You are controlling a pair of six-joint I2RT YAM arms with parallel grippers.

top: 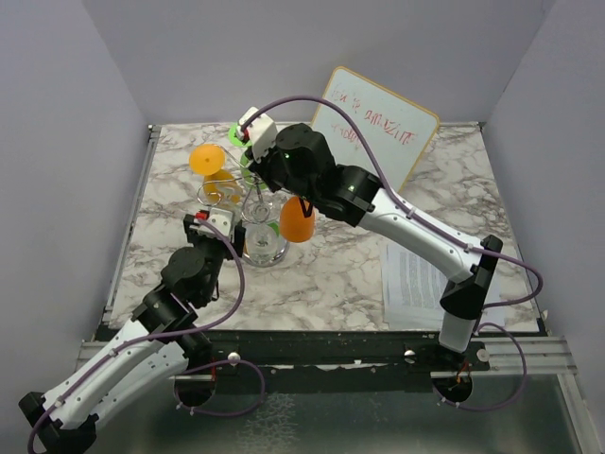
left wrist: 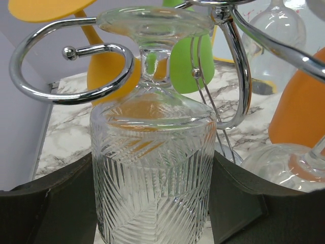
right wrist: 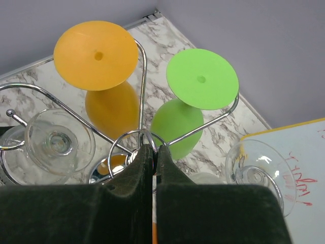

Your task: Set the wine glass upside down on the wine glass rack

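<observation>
Left pincer (left wrist: 152, 170): clamped on the bowl of the wine glass (left wrist: 152, 127), with a dark finger (left wrist: 51, 203) tight against each side.
Wine glass: clear, cut with slanted ribs, and it's upside down, foot up top. The stem sits just beside a curled loop of the wine glass rack (left wrist: 16, 68). Whether the foot rests on the wire, I can't tell.
Right pincer (right wrist: 153, 155): fingers squeezed together, tips right at the ring on top of the rack. Pinching the wire or only touching it? Can't tell.
Wine glass rack: shiny silver wire standing mid-counter (top: 331, 274), with arms fanning out from the central post.
Orange glass (right wrist: 95, 53): hanging foot-up on one arm.
Green glass (right wrist: 202, 79): foot-up on the neighbouring arm, just beside the orange one.
Second clear glass (right wrist: 254, 168): foot-up too, on the whiteboard side.
Whiteboard (top: 373, 123): propped at the back wall, with red writing on it.
Paper sheet (top: 411, 274): flat on the counter near the right arm.
</observation>
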